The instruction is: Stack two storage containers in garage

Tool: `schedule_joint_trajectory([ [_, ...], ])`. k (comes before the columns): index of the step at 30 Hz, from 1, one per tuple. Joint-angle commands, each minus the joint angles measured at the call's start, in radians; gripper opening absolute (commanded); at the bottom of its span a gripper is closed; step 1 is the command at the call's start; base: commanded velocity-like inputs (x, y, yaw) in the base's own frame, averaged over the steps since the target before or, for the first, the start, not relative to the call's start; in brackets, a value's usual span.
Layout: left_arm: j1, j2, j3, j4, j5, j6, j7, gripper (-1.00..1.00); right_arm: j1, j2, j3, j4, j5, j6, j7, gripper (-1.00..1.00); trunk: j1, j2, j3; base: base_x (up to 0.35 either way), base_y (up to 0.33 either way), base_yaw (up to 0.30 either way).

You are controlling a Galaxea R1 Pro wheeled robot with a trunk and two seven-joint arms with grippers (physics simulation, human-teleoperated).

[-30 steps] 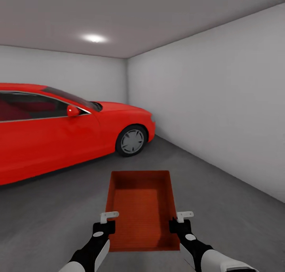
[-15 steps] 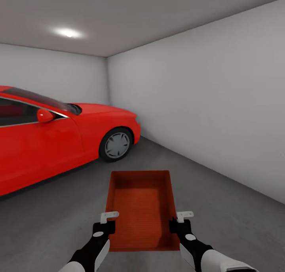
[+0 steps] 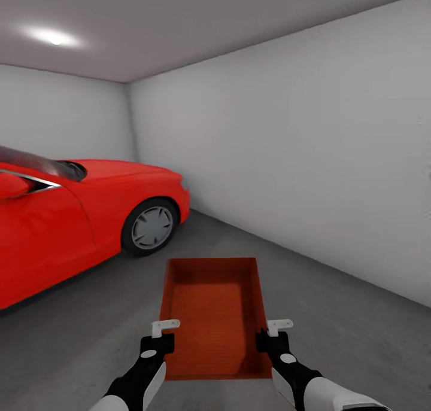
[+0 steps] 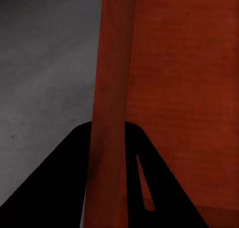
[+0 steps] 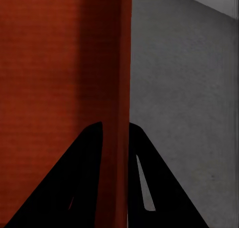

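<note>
Swinging right, the view slides the car (image 3: 78,219) left; both grippers (image 3: 157,334) (image 3: 272,333) clamp the box (image 3: 215,315) walls, so lower it level.

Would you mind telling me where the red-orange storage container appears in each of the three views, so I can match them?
Head view: storage container sits bottom centre, held between left hand and right hand.
Left wrist view: its side wall runs between the dark fingers, inside face filling one side.
Right wrist view: its other side wall runs between that hand's fingers.
Shared landmark: the grey concrete floor beside the container.
</note>
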Motion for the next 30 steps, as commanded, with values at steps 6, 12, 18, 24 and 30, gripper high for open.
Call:
schedule_joint_trajectory([
  [6,0.000,0.012,0.038,-0.039,-0.015,0.003,0.009,-1.00,-0.001,0.000,-0.020,0.003,-0.002,-0.003,-0.008,-1.00,0.001,-0.001,-0.001,0.322,0.159,-0.284],
  [12,0.000,0.012,0.038,-0.039,-0.015,0.003,0.009,-1.00,-0.001,0.000,-0.020,0.003,-0.002,-0.003,-0.008,-1.00,0.001,-0.001,-0.001,0.322,0.159,-0.284],
  [18,0.000,0.012,0.038,-0.040,-0.015,0.002,0.009,-1.00,-0.001,0.000,-0.020,0.003,-0.002,-0.003,-0.008,-1.00,0.001,-0.001,-0.001,0.322,0.159,-0.284],
  [24,0.000,0.012,0.038,-0.041,-0.015,0.002,0.009,-1.00,-0.001,0.000,-0.020,0.003,-0.002,-0.003,-0.008,-1.00,0.001,-0.001,-0.001,0.321,0.159,-0.284],
  [30,0.000,0.011,0.038,-0.041,-0.015,0.002,0.009,-1.00,-0.001,0.000,-0.020,0.003,-0.002,-0.003,-0.008,-1.00,0.001,-0.001,-0.001,0.322,0.159,-0.284],
])
